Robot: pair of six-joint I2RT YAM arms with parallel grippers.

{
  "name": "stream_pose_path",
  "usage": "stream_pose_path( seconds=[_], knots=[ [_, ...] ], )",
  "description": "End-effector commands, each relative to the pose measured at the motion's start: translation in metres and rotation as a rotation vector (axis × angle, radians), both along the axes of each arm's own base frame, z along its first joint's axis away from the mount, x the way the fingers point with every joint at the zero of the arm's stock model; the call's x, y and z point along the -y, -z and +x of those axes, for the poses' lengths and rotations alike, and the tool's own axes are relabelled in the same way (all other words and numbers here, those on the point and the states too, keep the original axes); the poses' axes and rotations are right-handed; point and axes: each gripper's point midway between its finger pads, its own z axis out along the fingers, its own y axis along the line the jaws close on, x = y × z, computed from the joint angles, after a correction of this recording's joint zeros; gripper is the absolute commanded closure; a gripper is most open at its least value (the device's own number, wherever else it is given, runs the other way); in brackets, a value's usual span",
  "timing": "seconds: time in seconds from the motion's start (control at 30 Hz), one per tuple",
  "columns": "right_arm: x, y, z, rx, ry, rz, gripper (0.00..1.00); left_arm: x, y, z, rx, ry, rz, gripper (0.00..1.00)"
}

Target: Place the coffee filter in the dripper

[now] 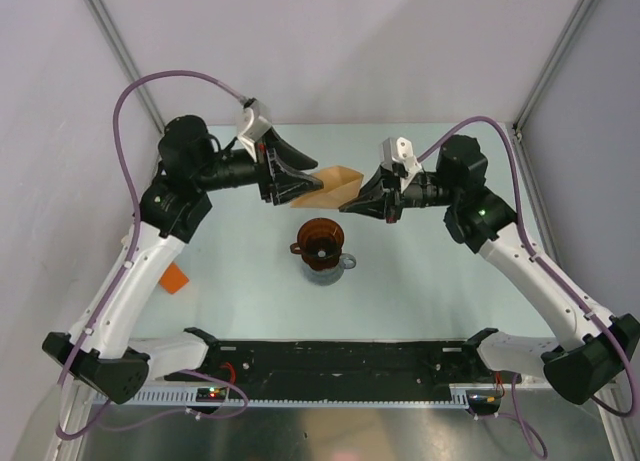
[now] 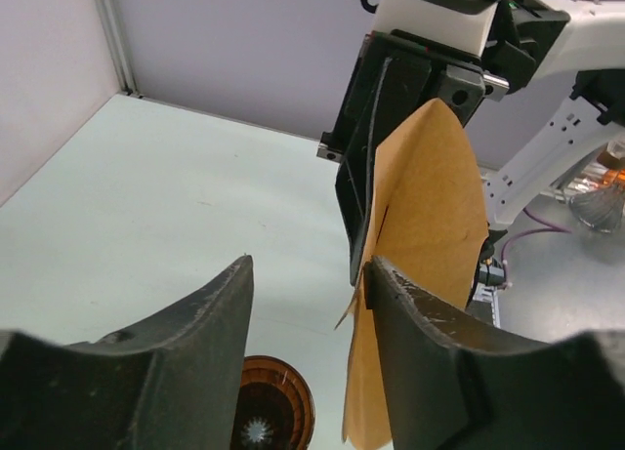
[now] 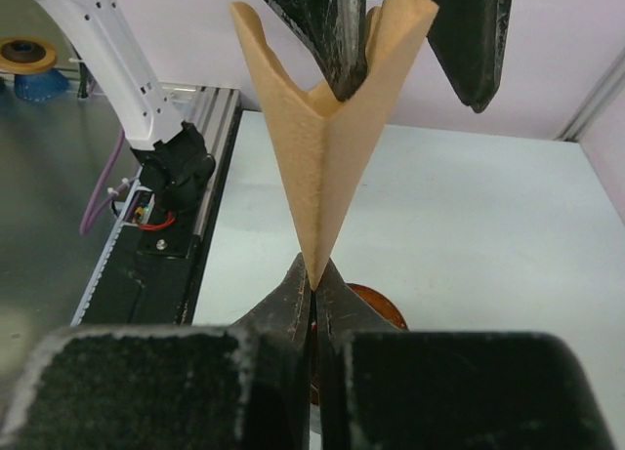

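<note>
The light-tan coffee filter (image 1: 334,187) hangs in the air between my two grippers, above and just behind the dripper (image 1: 320,241). My right gripper (image 3: 312,284) is shut on the filter's pointed end (image 3: 320,157), with its mouth spread away from me. My left gripper (image 2: 311,265) is open. In the right wrist view one of its fingers (image 3: 327,30) reaches into the filter's open mouth and the other stays outside. The filter (image 2: 430,206) lies against my left gripper's right finger. The reddish-brown dripper (image 2: 266,406) shows below, its cone empty.
The dripper sits on a clear vessel with a small handle (image 1: 347,263). A small orange box (image 1: 175,278) lies on the table at the left, beside my left arm. A black rail (image 1: 330,366) runs along the near edge.
</note>
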Motion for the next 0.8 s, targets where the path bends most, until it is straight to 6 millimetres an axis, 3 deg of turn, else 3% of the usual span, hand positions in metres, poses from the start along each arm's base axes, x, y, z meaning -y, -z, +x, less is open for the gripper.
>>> stream_pose_path(
  seconds=[0.0,0.13,0.2,0.23,0.3,0.4,0.57,0.77],
  knots=[
    [0.001,-0.003,-0.012,-0.019,-0.037,-0.011,1.00,0.005,0.001,-0.012,0.076,0.037,0.040,0.48],
    [0.000,0.001,-0.014,-0.069,-0.052,-0.030,1.00,0.008,0.011,-0.018,0.081,0.057,0.072,0.63],
    [0.000,0.002,-0.011,-0.094,-0.048,-0.037,0.98,0.009,0.013,-0.020,0.065,0.065,0.077,0.76],
    [0.000,0.002,-0.008,-0.110,-0.038,-0.039,0.94,0.009,0.015,-0.019,0.051,0.055,0.079,0.88],
    [0.001,0.003,0.003,-0.141,-0.001,-0.036,0.82,0.008,0.017,-0.011,-0.002,0.001,0.080,0.97],
    [0.006,0.007,0.024,-0.161,0.089,-0.037,0.59,0.002,0.022,0.016,-0.120,-0.157,0.074,1.00],
    [0.008,0.021,0.057,-0.001,0.298,-0.099,0.26,-0.010,0.028,0.040,-0.259,-0.334,0.036,1.00],
    [0.000,0.019,0.081,0.173,0.451,-0.081,0.18,-0.010,0.033,0.043,-0.424,-0.369,-0.035,1.00]
  ],
)
